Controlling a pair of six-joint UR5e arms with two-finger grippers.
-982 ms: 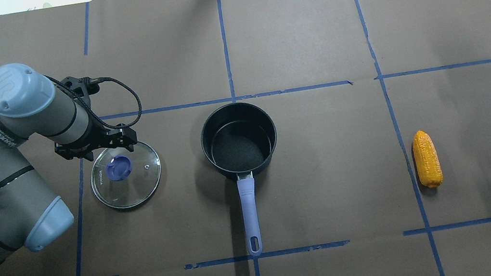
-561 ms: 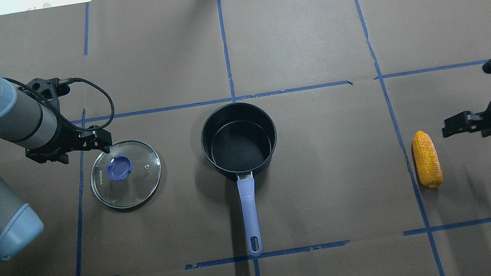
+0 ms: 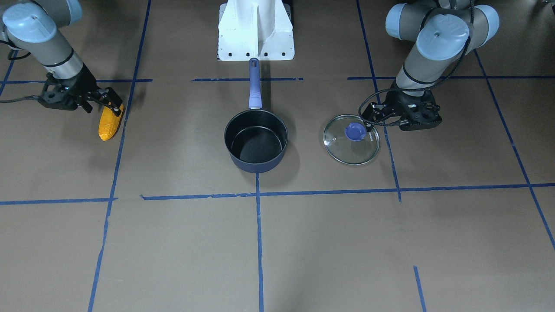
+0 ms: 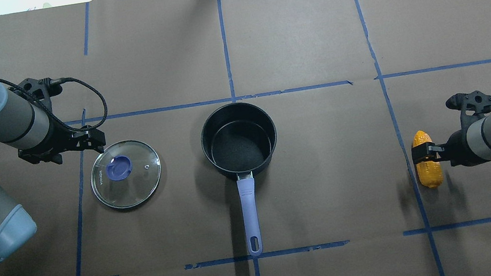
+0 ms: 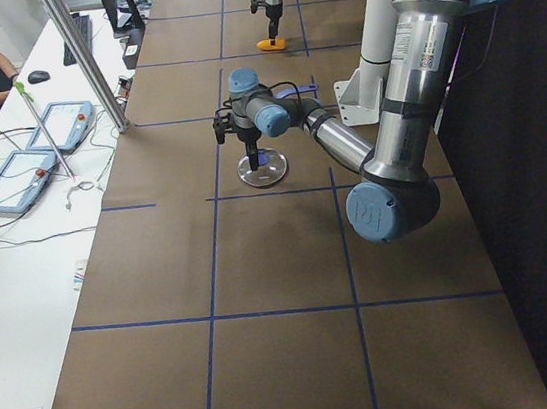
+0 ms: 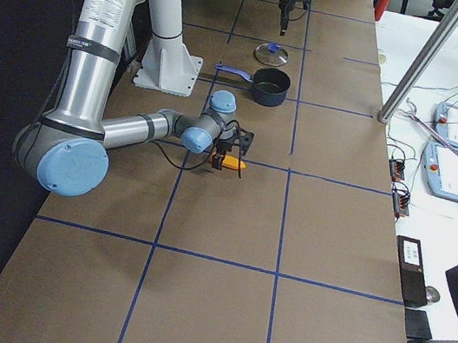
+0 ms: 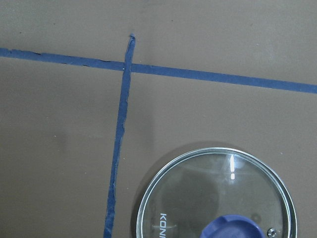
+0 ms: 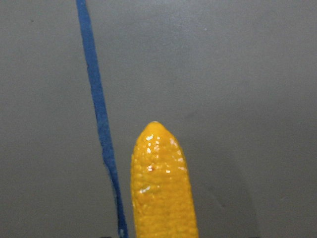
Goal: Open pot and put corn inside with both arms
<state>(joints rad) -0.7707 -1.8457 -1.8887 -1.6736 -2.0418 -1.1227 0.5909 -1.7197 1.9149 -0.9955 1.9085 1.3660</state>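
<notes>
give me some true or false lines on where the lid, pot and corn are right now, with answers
1. The lid lies on the table, off the pot. True.
2. The corn is inside the pot. False: it lies on the table, and the pot is empty.
3. The pot's handle points toward the robot's base. True.
4. The left jaws grip the lid's knob. False: the knob is bare, with the jaws off it.
5. The right jaws are at the corn. True.
</notes>
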